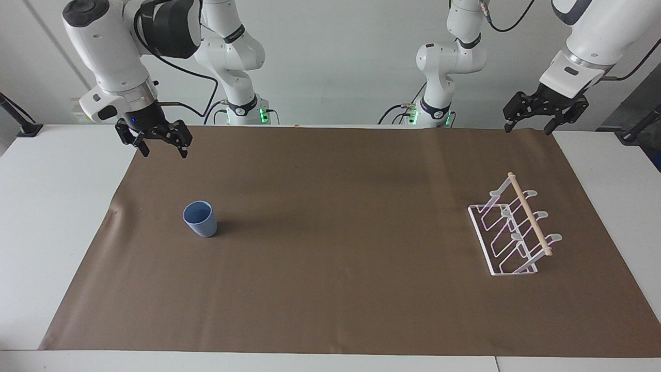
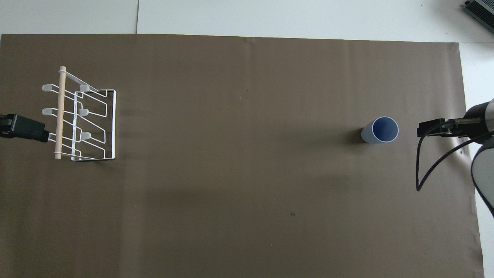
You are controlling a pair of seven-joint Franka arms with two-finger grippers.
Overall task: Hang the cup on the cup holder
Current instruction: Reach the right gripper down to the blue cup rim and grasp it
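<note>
The light blue cup (image 1: 200,219) stands upright on the brown mat, toward the right arm's end of the table; it also shows in the overhead view (image 2: 380,130). The white wire cup holder (image 1: 511,232) with its wooden dowel stands toward the left arm's end and shows in the overhead view too (image 2: 77,116). My right gripper (image 1: 162,151) (image 2: 432,128) is open and empty, in the air over the mat's edge, apart from the cup; the overhead view shows it beside the cup. My left gripper (image 1: 529,129) is open and empty, and waits high over the cup holder.
The brown mat (image 1: 330,289) covers most of the white table (image 1: 46,206). A black cable (image 2: 422,173) hangs from the right arm's wrist. A grey device (image 2: 480,9) sits at the table's corner farthest from the robots.
</note>
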